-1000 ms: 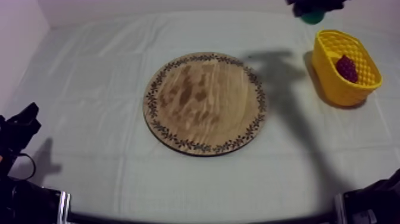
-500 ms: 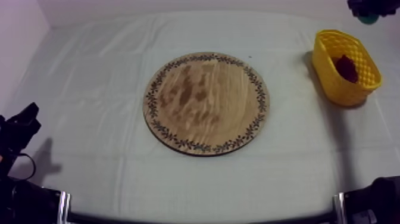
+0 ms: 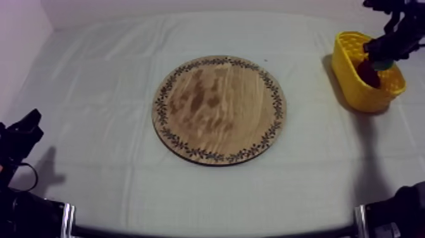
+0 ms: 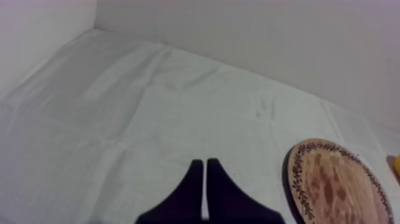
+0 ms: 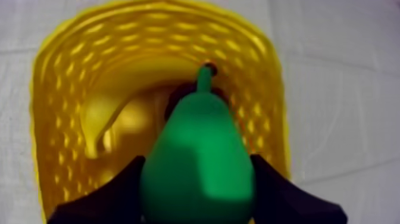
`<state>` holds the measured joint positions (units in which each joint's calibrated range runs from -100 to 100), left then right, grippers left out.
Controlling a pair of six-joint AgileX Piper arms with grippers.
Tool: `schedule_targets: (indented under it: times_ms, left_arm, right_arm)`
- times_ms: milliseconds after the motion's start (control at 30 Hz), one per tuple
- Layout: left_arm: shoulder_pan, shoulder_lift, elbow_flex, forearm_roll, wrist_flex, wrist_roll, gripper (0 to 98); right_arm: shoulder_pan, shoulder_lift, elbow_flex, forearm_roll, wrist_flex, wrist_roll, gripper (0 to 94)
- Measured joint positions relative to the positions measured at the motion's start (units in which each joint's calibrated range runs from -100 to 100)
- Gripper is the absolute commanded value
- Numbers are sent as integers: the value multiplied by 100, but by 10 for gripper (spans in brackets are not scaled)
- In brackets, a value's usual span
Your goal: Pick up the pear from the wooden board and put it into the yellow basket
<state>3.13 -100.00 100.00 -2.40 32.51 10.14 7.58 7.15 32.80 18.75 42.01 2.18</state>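
Observation:
The green pear (image 5: 199, 158) sits between the black fingers of my right gripper (image 5: 196, 190), which is shut on it directly above the yellow basket (image 5: 65, 119). From above, that gripper (image 3: 381, 56) hangs over the basket (image 3: 354, 82) at the table's far right, with a little of the pear (image 3: 382, 64) showing under it and a small red fruit (image 3: 368, 73) inside the basket. The round wooden board (image 3: 219, 109) lies bare mid-table. My left gripper (image 4: 205, 173) is shut on nothing, low over the cloth left of the board (image 4: 336, 184), and rests at the near left (image 3: 22, 133).
The basket stands close to the table's right edge and back wall. Grey-white cloth (image 3: 95, 82) spreads around the board. Black parts of the right arm (image 3: 398, 212) sit at the near right corner.
My right gripper, holding the pear, has moved right along the back edge and come down over the basket. The board and the left arm have stayed put.

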Motion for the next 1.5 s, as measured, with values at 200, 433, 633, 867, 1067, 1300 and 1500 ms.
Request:
schedule_targets:
  times_ms: [200,433,633,867,1067,1300,1500]
  left_arm:
    - [0,0,0,0,0,0,1]
    - [0,0,0,0,0,0,1]
    - [0,0,0,0,0,0,1]
    - [0,0,0,0,0,0,1]
    - [0,0,0,0,0,0,1]
    - [0,0,0,0,0,0,1]
    - [0,0,0,0,0,0,1]
  right_arm:
    - [-88,582,-192,-41,-111,-131,564]
    - [-120,694,-311,-245,-216,-83,719]
    - [-36,44,-93,-502,-552,158,702]
    - [106,-1452,861,-946,-1323,566,640]
    - [110,-3011,2079,-1333,-1696,928,572]
    - [-37,-5153,3842,-1777,-1844,1304,526]
    - [-217,-6987,5293,-1835,-1794,1317,410]
